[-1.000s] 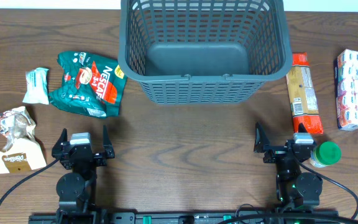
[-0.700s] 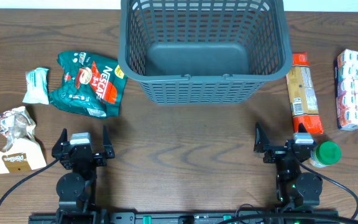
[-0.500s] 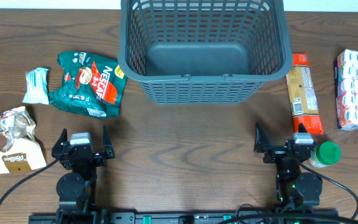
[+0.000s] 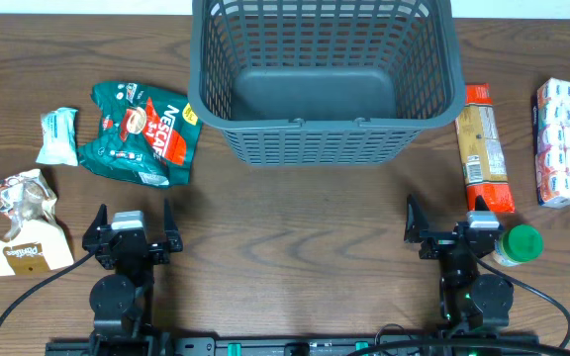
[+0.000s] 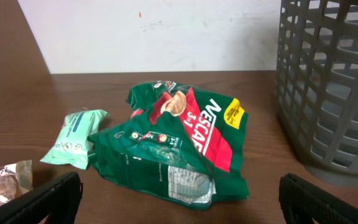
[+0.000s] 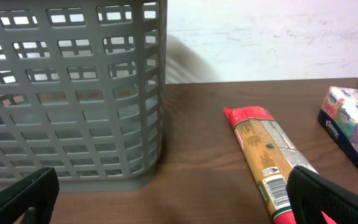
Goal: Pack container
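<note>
Container [image 4: 315, 146], a big dark grey basket with slotted sides and a thick rim, stands at the far middle of the wooden table [image 4: 295, 227], its solid floor bare, with nothing inside it that I can see. To its left, just beside the near left corner, lies a crumpled green Nescafé packet [image 4: 142, 133], and further left a small mint-green packet [image 4: 59, 136] rests against it. Nearer and at the left edge sits a brown and white snack bag [image 4: 26, 222]. On the right of the basket a long pasta packet [image 4: 484, 148] with red ends lies lengthwise, near to far, close to the basket's right wall but apart from it. Further right, by the table edge, lies a pack of tissues [image 4: 556, 141] in white, blue and pink wrapping. A small jar with a green lid [image 4: 519, 244] stands at the near right, just beside the right gripper [image 4: 443, 213]. That gripper is raised above the near right of the table with its jaws spread wide and nothing between them, pointing toward the basket and the pasta. The left gripper [image 4: 134, 213] sits at the near left, likewise raised, its jaws spread wide and empty, facing the Nescafé packet and the basket's left wall.
</note>
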